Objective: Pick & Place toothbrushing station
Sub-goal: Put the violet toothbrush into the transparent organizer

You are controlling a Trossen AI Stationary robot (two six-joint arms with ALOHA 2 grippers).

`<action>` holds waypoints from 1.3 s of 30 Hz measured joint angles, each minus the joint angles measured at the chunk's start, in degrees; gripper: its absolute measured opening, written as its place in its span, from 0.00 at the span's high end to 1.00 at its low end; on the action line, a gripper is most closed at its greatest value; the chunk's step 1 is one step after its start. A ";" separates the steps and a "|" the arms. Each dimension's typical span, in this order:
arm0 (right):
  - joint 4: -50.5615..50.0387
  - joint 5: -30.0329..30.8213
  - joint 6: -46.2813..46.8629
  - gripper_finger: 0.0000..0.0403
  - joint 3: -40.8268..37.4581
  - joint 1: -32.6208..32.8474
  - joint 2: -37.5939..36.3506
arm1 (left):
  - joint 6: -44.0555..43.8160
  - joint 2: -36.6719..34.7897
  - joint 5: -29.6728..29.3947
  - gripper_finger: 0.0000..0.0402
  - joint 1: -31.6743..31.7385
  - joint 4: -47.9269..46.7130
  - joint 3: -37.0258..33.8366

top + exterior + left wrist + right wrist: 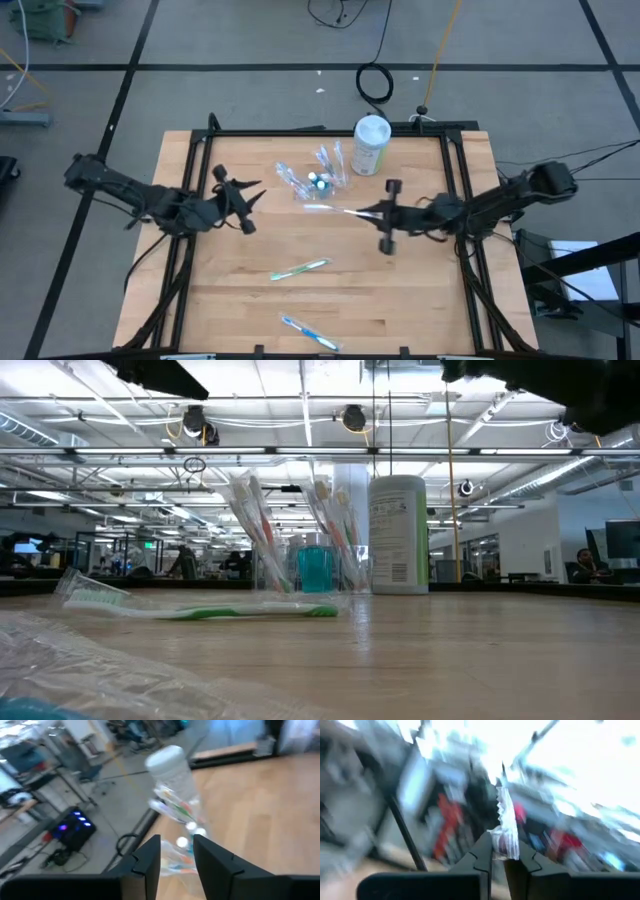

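Observation:
The clear cup (320, 181) stands near the table's far edge, with wrapped toothbrushes (250, 525) upright in it. It also shows in the low view (316, 568) and in the left wrist view (182, 827). One green wrapped toothbrush (300, 269) lies flat mid-table, and a blue one (310, 332) lies near the front edge. My right gripper (366, 212) is right of the cup, shut on a wrapped toothbrush (328, 208). My left gripper (252, 207) is open left of the cup, with nothing between its fingers (150, 862). My right gripper pinches the wrapped toothbrush by one end of its clear wrapper (504, 845) between its two fingers. The fingers come from the table's right side and lie along the brush. The crimped wrapper edge (506, 805) sticks out past the fingertips, and the brush reaches toward the cup, lifted off the table.
A tall white-and-green canister (371, 144) stands right of the cup, close to the far edge. A black frame rail (300, 131) runs around the table. Bare wood lies in the middle and on the right half of the table.

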 joint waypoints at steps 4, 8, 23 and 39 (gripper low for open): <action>15.39 -8.65 7.49 0.95 -5.08 -1.84 -0.14 | 8.68 0.49 11.01 0.72 3.76 9.45 -3.53; 15.80 -11.12 9.65 0.95 -5.36 -2.94 0.75 | 20.71 2.80 28.84 0.72 8.27 30.65 -9.54; 12.61 -11.51 10.78 0.95 4.42 -3.07 10.78 | 28.55 20.03 44.40 0.72 13.03 61.51 -11.76; 14.70 -14.05 12.42 0.95 8.87 -3.33 16.28 | 30.75 21.17 59.05 0.72 12.64 70.96 -11.73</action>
